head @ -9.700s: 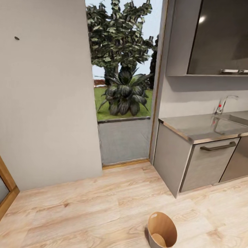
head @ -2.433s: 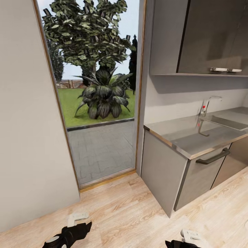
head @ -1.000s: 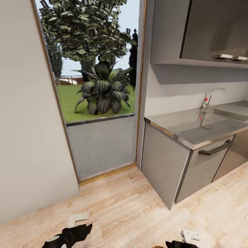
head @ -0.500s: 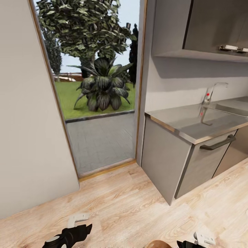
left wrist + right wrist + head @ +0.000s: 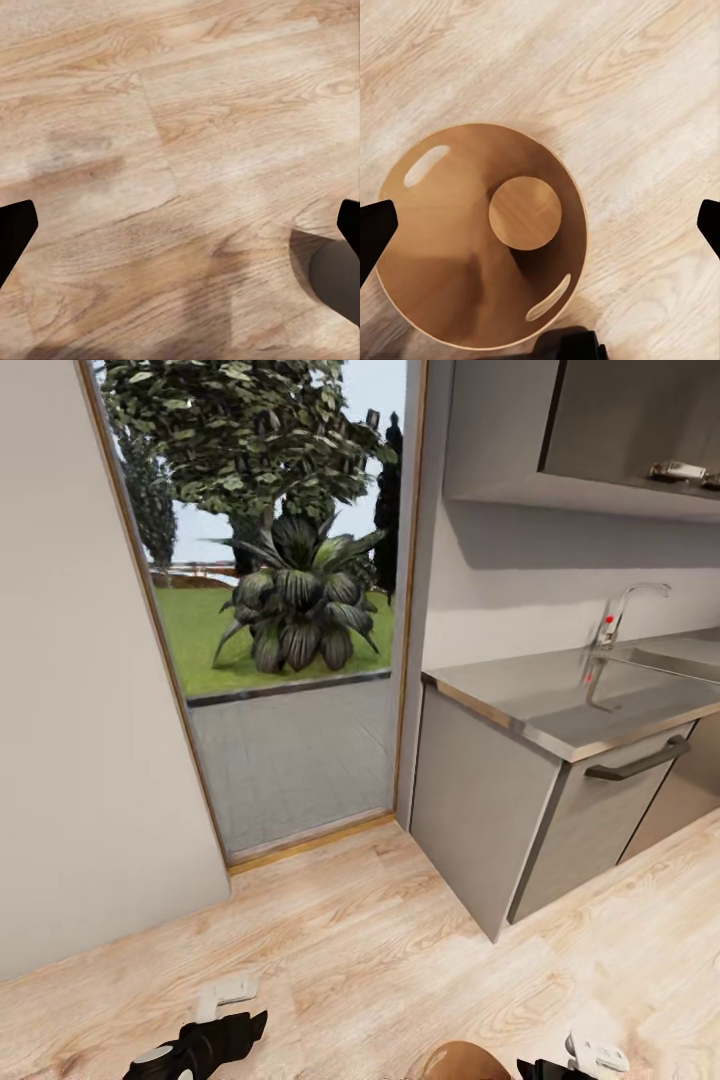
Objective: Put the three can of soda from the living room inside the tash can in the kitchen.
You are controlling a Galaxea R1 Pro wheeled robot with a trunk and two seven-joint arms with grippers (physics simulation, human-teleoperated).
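Far left, the left gripper (image 5: 205, 1040) hangs low over bare wood floor (image 5: 380, 950), and its wrist view shows the fingers spread wide with nothing between them. Next along, the bin (image 5: 480, 236) sits on the floor by the kitchen cabinet (image 5: 480, 820), its rim just peeking in at the head view's lower edge. Over to the right gripper (image 5: 540, 225): poised straight above the bin's mouth, jaws wide, nothing held, and the bin's inside looks bare. No can in sight. The risk, by this judgement: a low sweep of the arm or base clips the rim and tips the bin over.
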